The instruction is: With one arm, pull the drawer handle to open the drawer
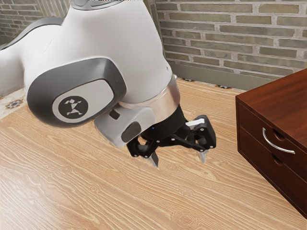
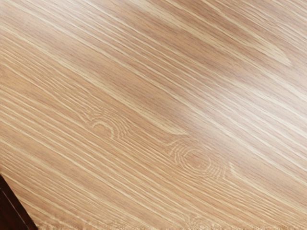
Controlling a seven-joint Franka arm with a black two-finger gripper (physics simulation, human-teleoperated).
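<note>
Wood surface (image 2: 153,115) in wrist view | gripper (image 1: 179,157) fingers apart | drawer handle (image 1: 277,143) in exterior view

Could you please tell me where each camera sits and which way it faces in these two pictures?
Exterior view: beside the arm, looking across the wooden surface toward the cabinet, its handle and the brick wall; the arm and the open claw show.
Wrist view: on the hand, facing down at the wooden surface; a dark corner, likely the cabinet, shows at the edge.
Shared: the wooden surface, and probably the cabinet.
</note>
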